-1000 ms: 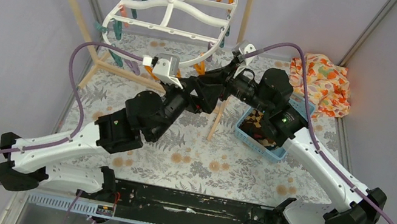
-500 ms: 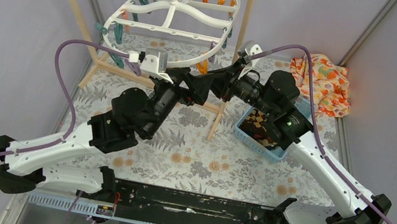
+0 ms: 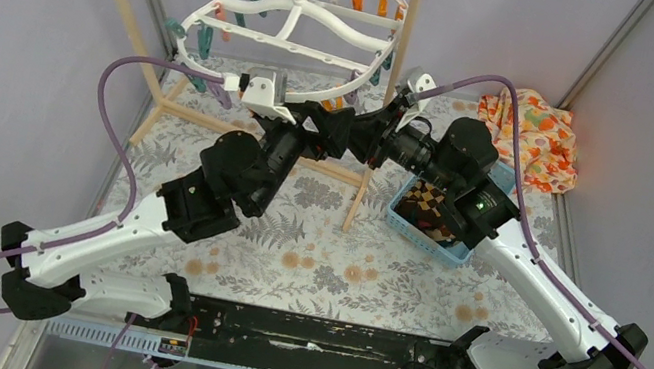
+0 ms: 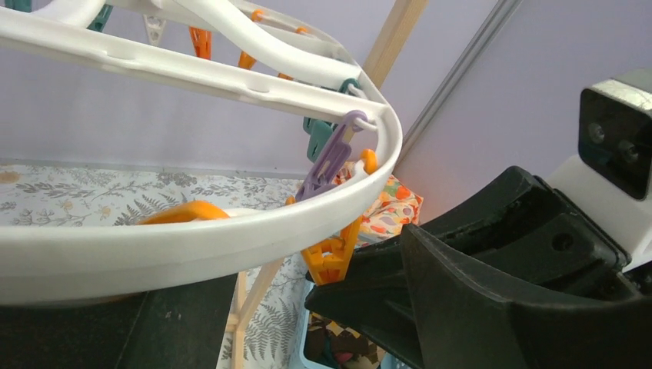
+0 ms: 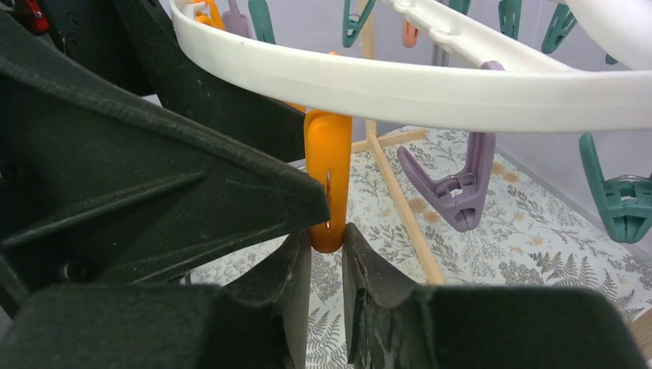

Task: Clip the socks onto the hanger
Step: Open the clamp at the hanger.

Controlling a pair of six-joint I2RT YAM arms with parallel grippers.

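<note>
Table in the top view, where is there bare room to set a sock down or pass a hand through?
Bare floral table lies between the two arms, from the wooden rack's foot to the black base rail. Crowded: under the hanger, where the right tool pinches an orange peg, and the far right with the blue basket and orange cloth.

Wooden rack (image 3: 356,205), blue basket (image 3: 425,240), floral cloth (image 3: 535,135) (crumpled, far right)

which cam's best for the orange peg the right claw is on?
Right wrist: the orange peg hangs from the hanger rim in centre frame, its lower end pinched in the right claw. Left wrist catches it partly, behind the rim. Top external shows only an orange speck beneath the rim.
</note>
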